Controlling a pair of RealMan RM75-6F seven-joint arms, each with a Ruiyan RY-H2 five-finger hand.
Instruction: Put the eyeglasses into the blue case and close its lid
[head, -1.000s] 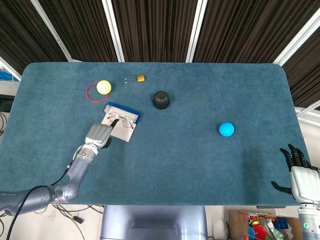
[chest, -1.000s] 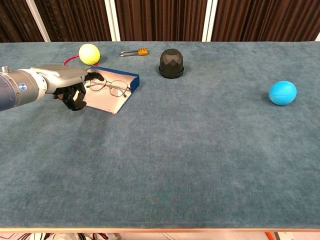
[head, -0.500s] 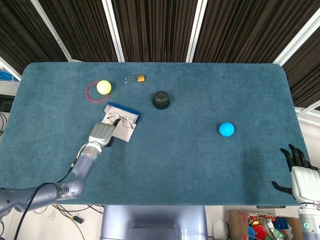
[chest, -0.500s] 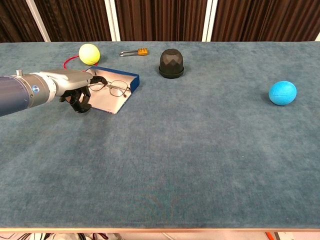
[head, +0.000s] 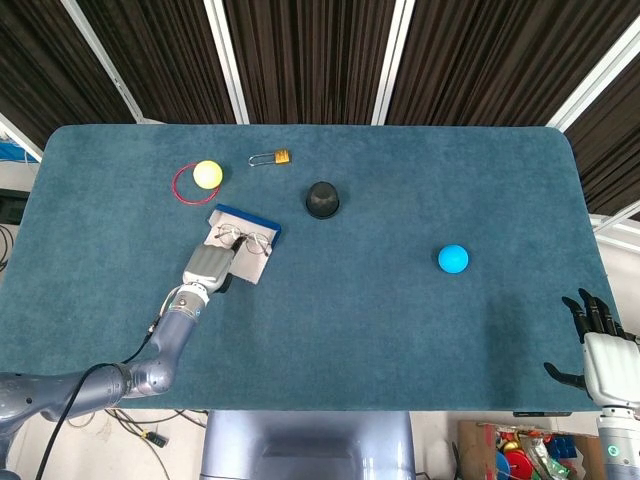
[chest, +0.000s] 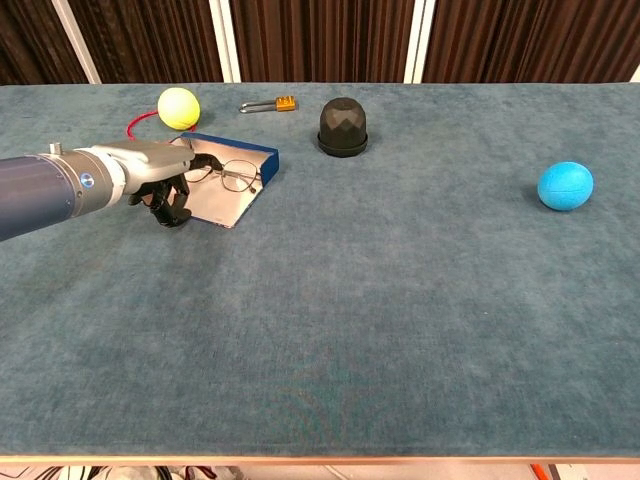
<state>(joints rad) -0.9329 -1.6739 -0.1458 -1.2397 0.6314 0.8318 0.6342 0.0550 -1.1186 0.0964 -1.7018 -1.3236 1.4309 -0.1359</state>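
The blue case (chest: 232, 178) lies open just beyond the left hand (chest: 168, 178), whose curled fingers rest at its near edge; whether they grip anything I cannot tell. Inside, the eyeglasses (chest: 226, 174) look light, thin-wired, fragile; better nudged by the frame
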